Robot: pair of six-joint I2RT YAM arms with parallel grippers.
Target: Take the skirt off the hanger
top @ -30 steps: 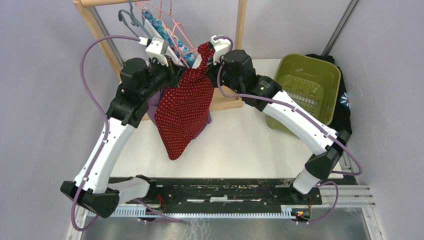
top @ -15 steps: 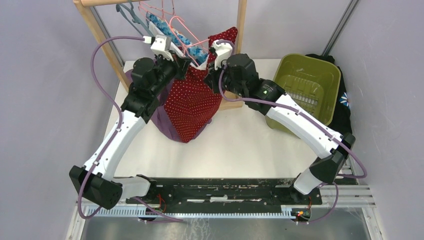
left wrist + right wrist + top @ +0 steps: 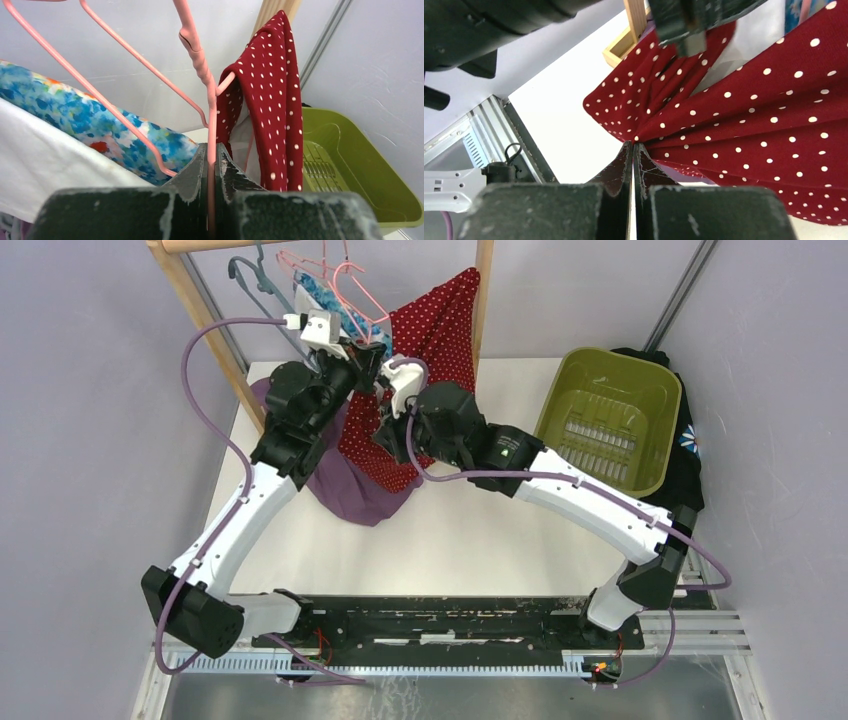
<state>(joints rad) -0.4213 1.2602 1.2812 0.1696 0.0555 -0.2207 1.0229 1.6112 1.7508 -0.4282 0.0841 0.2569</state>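
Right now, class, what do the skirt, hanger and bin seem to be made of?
The skirt looks like matte cloth: it gathers in soft folds. The hanger is probably coated wire: thin, smooth pink, twisted at the neck. The bin seems moulded plastic: smooth green, slotted floor.

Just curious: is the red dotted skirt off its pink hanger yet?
Not yet: the skirt drapes over one arm of the pink hanger.

Two arms (image 3: 230, 530) (image 3: 600, 510), one dotted skirt (image 3: 435, 325), one green basket (image 3: 612, 353), one wooden rack (image 3: 484, 300)
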